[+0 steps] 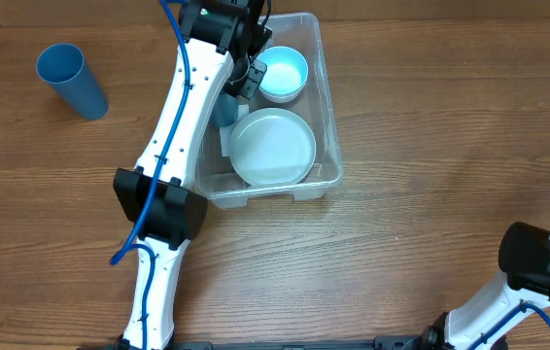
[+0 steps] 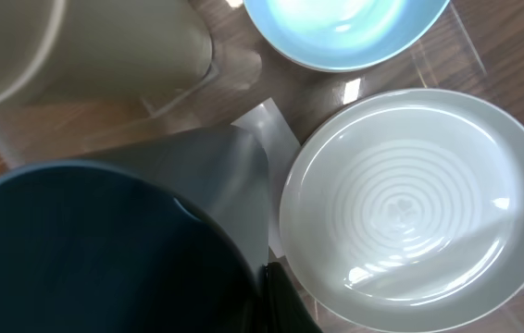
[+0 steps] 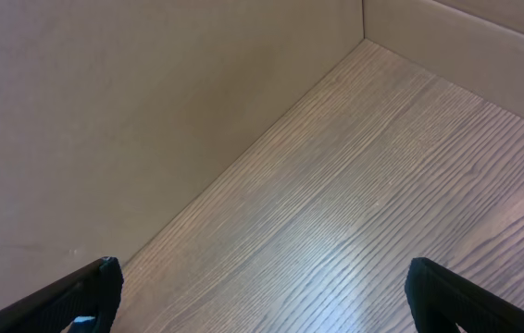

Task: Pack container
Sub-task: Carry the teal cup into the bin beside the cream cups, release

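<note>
The left arm [image 1: 183,107] hides the container's [image 1: 330,146] left wall; the right arm [image 1: 532,262] runs off the overhead edge.

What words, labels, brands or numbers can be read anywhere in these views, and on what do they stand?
None readable.
The white label under the container looks blank in the left wrist view.
The white plate, light blue bowl, dark blue cup and the blue cup on the table carry no visible markings.
</note>
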Robot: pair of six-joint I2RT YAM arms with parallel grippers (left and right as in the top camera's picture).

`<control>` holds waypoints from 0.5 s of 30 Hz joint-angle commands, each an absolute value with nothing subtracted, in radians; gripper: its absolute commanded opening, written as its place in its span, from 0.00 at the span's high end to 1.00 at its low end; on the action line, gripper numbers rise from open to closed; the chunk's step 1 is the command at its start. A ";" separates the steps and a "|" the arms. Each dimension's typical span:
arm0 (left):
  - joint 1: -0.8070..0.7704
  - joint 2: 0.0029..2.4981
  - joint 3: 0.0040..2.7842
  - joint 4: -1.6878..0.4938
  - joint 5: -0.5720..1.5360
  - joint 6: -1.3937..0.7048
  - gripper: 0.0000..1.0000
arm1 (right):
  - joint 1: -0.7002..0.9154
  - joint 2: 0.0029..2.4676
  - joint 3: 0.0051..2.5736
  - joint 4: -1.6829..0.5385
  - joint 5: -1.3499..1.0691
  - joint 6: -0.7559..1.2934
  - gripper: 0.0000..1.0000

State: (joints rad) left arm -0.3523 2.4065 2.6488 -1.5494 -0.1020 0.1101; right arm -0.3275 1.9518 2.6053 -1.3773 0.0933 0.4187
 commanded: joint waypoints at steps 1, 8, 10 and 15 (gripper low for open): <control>-0.344 2.450 2.645 -1.559 -0.144 0.096 0.88 | -0.329 1.940 2.610 -1.372 0.104 0.422 0.00; -0.346 2.442 2.659 -1.564 -0.163 0.069 0.27 | -0.329 1.940 2.610 -1.372 0.104 0.422 0.00; -0.349 2.420 2.684 -1.567 -0.157 0.063 0.22 | -0.329 1.940 2.610 -1.372 0.104 0.421 0.00; -0.355 2.322 2.786 -1.575 -0.128 0.062 0.19 | -0.329 1.940 2.610 -1.372 0.104 0.421 0.00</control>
